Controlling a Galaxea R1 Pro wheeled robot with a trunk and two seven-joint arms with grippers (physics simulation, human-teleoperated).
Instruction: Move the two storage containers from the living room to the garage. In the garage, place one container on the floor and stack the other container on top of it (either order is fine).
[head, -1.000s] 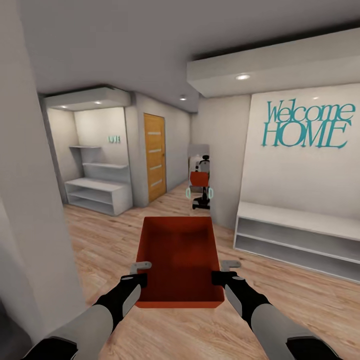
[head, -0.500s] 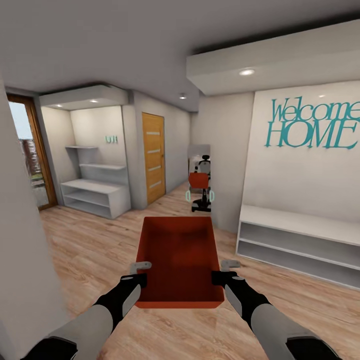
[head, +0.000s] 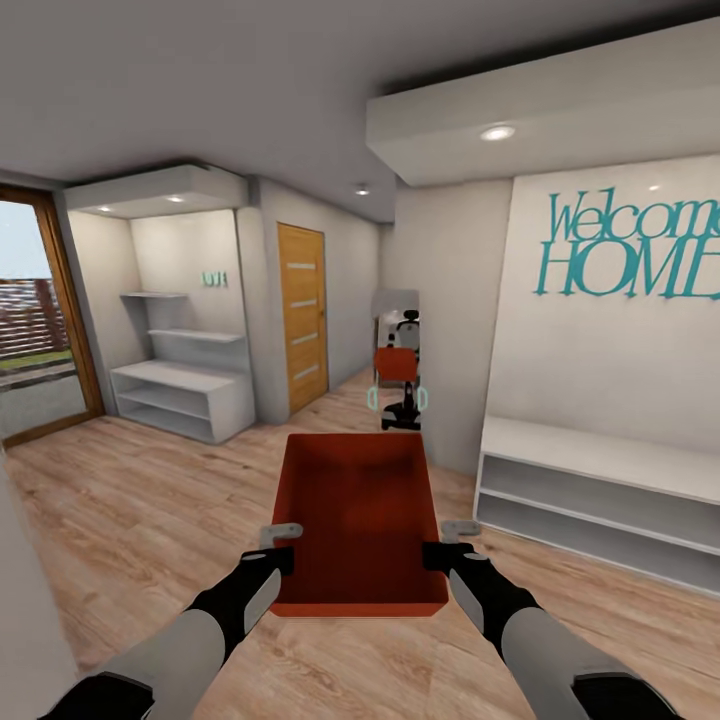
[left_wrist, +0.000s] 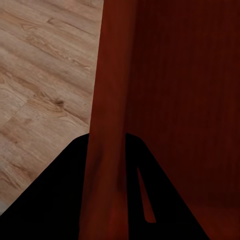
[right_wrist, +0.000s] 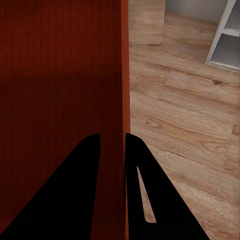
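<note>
Red-orange lidless storage container (head: 360, 520) – plain flat walls – is gripped by left hand (head: 282, 545) and right hand (head: 442, 543), carried above wood plank floor (head: 130, 520). "Welcome HOME" lettering (head: 628, 248) is read on wall.

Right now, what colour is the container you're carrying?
Red-orange, plain walls; the storage container shows best in the head view.

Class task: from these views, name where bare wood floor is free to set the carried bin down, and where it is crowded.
Free: wood floor between the glass door and the storage container; also the strip before the white bench. Crowded: the narrow hallway by the mirror. Left gripper and right gripper each clamp a side wall.
</note>
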